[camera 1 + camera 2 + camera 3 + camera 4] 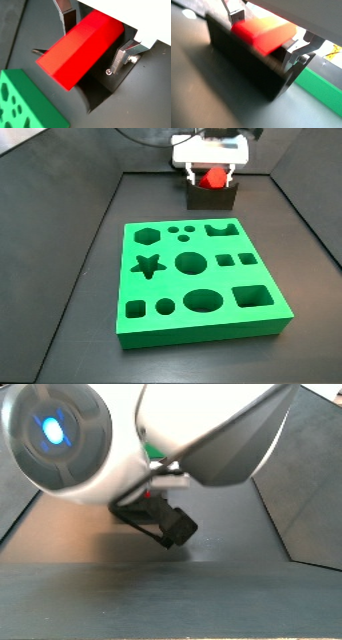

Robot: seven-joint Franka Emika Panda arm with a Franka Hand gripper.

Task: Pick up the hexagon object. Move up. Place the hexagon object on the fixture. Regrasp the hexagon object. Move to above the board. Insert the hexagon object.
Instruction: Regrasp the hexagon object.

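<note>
The hexagon object (80,52) is a bright red prism lying between my fingers. It also shows in a wrist view (264,35) and in a side view (214,177). My gripper (214,180) is at the far end of the floor, right over the fixture (210,197). It is open around the red piece, one silver finger (124,56) on each side. The piece's underside sits at the top of the dark fixture block (241,62); I cannot tell whether it touches. The green board (201,278) lies nearer, in front of the fixture.
A corner of the board (27,105) shows beside the fixture, and an edge of it shows in a wrist view (318,90). Dark walls ring the floor (80,278). The robot's white body (80,434) blocks most of a side view.
</note>
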